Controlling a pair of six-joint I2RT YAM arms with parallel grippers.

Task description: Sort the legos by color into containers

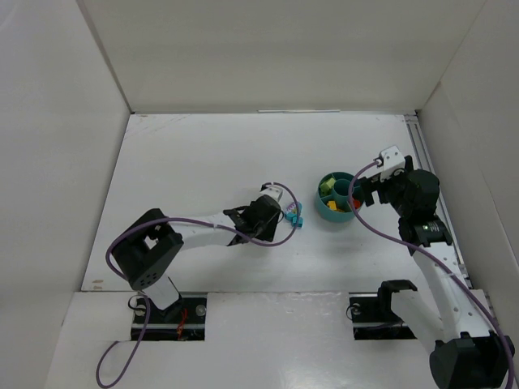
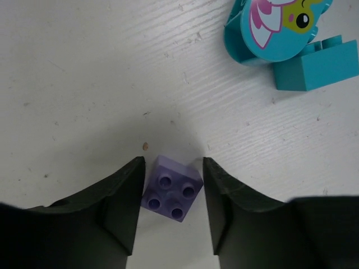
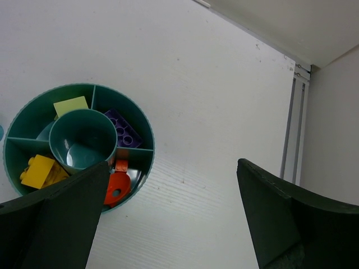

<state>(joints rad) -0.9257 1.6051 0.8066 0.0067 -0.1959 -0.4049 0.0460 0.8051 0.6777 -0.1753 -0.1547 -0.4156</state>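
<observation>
My right end effector (image 3: 173, 168) hangs wide open, holding nothing, beside the bowl (image 3: 92, 86). Its separate compartments hold a light green brick (image 3: 70, 105), a purple brick (image 3: 123, 130), a yellow brick (image 3: 38, 171) and a red-orange piece (image 3: 116, 186). My left end effector (image 2: 173, 162) closely brackets a lavender brick (image 2: 172, 189) on the desk (image 2: 84, 84); I cannot tell whether it grips.

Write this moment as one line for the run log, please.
left gripper: open around lavender brick on table | right gripper: open, empty, beside bowl | bowl: bricks inside
</observation>
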